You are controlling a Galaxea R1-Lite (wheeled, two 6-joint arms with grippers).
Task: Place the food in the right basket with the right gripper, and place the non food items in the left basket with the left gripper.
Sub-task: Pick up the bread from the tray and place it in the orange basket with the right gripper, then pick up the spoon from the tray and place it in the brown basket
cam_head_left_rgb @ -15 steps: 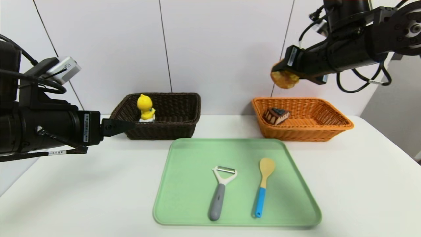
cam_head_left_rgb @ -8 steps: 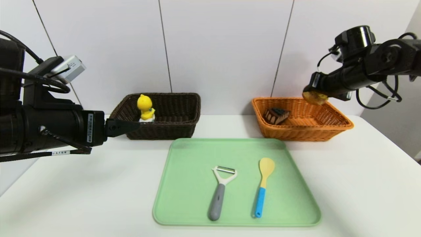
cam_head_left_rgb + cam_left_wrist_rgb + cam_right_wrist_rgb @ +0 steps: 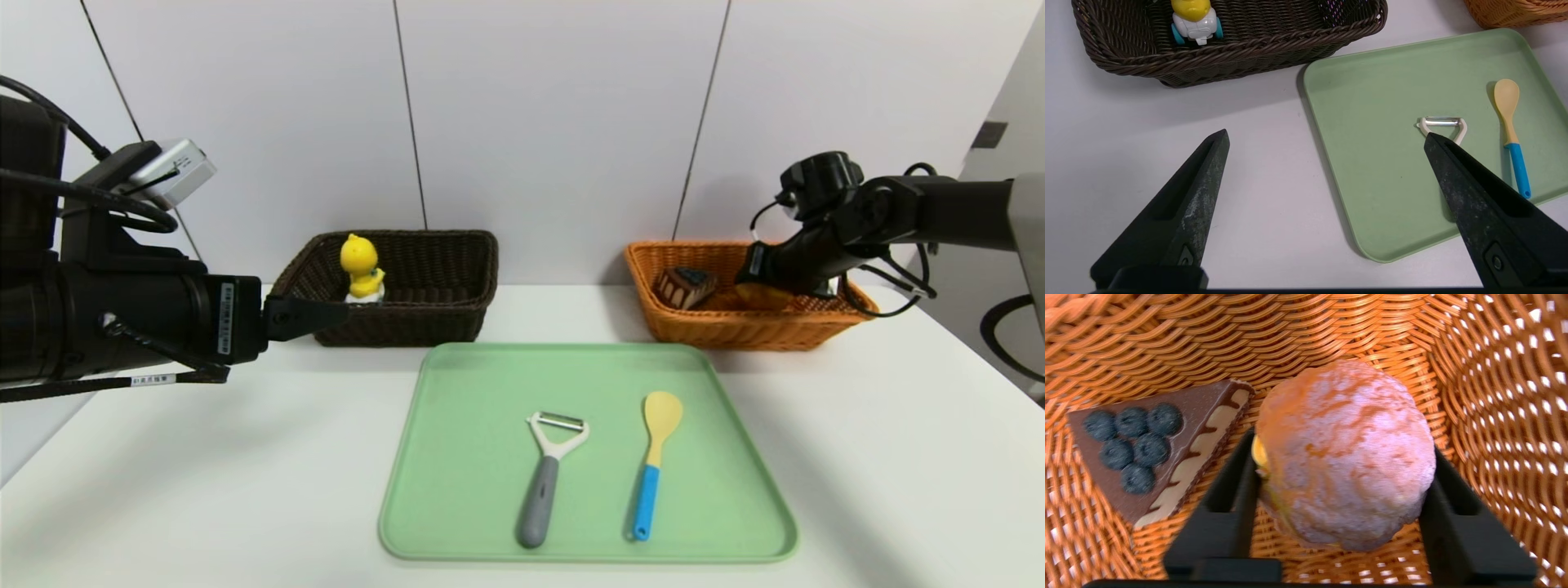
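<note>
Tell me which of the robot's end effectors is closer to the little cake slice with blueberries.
Right. The right end effector is inside the orange basket, beside the cake slice; the left end effector is out by the dark basket.

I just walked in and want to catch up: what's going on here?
The right tool has the cream puff between its fingers, down inside the orange basket, where the cake slice lies. The duck toy sits in the dark basket. The peeler and spoon lie on the green tray.
</note>
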